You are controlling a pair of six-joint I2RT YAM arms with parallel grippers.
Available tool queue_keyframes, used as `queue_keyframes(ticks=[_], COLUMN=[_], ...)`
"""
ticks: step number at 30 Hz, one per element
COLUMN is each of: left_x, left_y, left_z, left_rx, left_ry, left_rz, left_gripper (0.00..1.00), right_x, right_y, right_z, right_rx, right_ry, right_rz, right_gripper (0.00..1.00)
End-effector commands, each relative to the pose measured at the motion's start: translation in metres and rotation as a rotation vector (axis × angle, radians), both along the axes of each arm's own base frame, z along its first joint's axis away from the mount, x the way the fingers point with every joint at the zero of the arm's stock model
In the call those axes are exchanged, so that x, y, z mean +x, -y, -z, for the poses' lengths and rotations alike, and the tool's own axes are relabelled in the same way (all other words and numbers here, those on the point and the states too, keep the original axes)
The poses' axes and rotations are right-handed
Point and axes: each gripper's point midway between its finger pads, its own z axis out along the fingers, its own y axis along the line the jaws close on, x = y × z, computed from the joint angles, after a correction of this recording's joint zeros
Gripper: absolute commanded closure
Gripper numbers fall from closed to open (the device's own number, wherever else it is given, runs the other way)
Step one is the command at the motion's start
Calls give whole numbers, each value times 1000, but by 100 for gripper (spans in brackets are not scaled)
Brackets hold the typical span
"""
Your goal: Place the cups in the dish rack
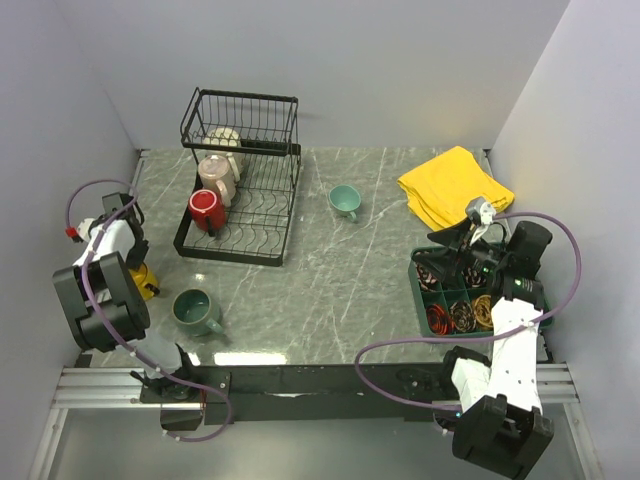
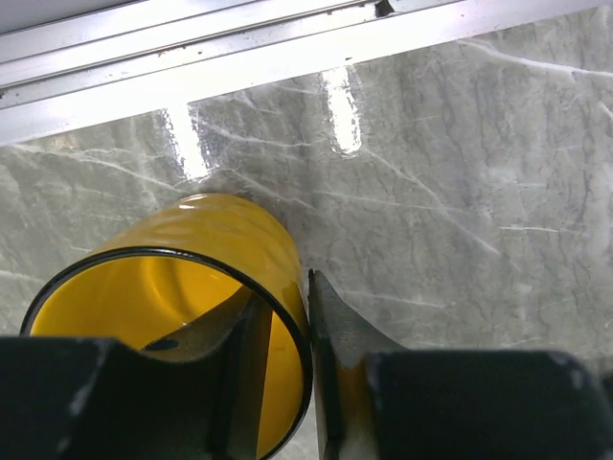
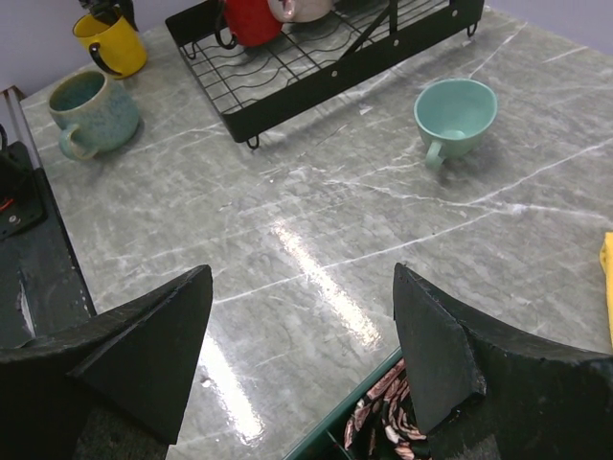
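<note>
The yellow cup [image 2: 220, 240] is seen standing upright on the table [image 1: 330, 290] at its near left edge, well apart from the dish rack [image 1: 262, 215]. The left gripper [image 2: 283, 287] is closed on the cup's wall, with one finger [image 2: 244, 355] placed inside the cup and the other outside against the rim. The right gripper [image 3: 302, 335] is held above the table with its fingers spread wide and nothing between them, over the far left corner of a green tray [image 1: 425, 300]. Three cups are already set in the rack: a red cup [image 1: 207, 210] at the near end, a beige cup [image 1: 215, 175] behind it, and a cream cup [image 1: 225, 140] in the taller basket end. A grey-green cup [image 1: 195, 310] is left on the table just beside the yellow one, and a teal cup [image 1: 345, 200] is found to the right of the rack, near a yellow cloth [image 1: 455, 185].
</note>
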Motion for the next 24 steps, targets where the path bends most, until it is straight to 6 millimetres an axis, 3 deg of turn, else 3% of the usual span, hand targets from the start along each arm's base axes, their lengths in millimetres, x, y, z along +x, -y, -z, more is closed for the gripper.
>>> queue_keyframes(ticks=[1, 5, 8, 9, 14, 15, 18, 19, 20, 22, 23, 24], left_x=[2, 7, 8, 5, -5, -6, 3, 11, 13, 16, 15, 16], left_y=[-3, -6, -11, -13, -1, 3, 32, 56, 68, 93, 121, 134], left_z=[-9, -37, -86, -113, -187, -194, -231, -241, -261, -279, -288, -305], left_rx=[6, 58, 153, 196, 280, 282, 260, 196, 195, 115, 27, 10], left_ry=[32, 94, 200, 261, 462, 494, 697, 778, 876, 991, 1053, 1133], left_rz=[24, 78, 96, 91, 141, 154, 283, 390, 437, 515, 628, 689], left_gripper=[78, 92, 99, 99, 99, 99, 99, 99, 99, 99, 99, 99], right_x=[-4, -6, -7, -7, -7, -6, -7, -9, -8, -11, -10, -9], right_y=[-2, -3, -4, -4, -3, -3, -4, -5, -5, -7, -8, -9], right_z=[-11, -13, -13, -13, -13, -12, -13, -13, -12, -14, -14, -24], right_rx=[-3, -5, -1, -1, 1, -1, 1, 6, 0, 5, 7, 2], right_ry=[52, 60, 58, 59, 54, 56, 58, 55, 59, 47, 44, 59], right_rz=[-23, -27, -31, -31, -32, -33, -42, -52, -54, -70, -83, -97], right_gripper=[18, 18, 18, 18, 18, 18, 18, 18, 18, 18, 18, 18])
